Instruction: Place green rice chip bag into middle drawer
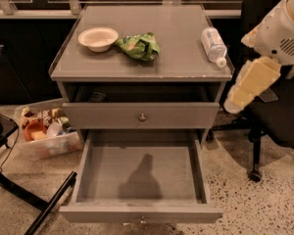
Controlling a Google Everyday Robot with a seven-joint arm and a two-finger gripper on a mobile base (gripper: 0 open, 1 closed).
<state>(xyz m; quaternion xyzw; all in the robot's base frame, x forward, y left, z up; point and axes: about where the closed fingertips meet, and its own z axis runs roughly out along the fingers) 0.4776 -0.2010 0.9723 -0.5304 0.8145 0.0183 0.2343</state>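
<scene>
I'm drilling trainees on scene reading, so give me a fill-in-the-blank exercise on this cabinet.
1. The bag lies on the tabletop between the bowl and the ____.
2. The lower drawer is ____, the upper drawer shut.
3. The gripper is in view with the arm, at the picture's ____ edge.

Missing words: bottle; open; right.

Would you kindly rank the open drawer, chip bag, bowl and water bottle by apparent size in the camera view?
1. open drawer
2. green rice chip bag and white bowl, about alike
3. water bottle
End effector: in view; arm at right.
</scene>
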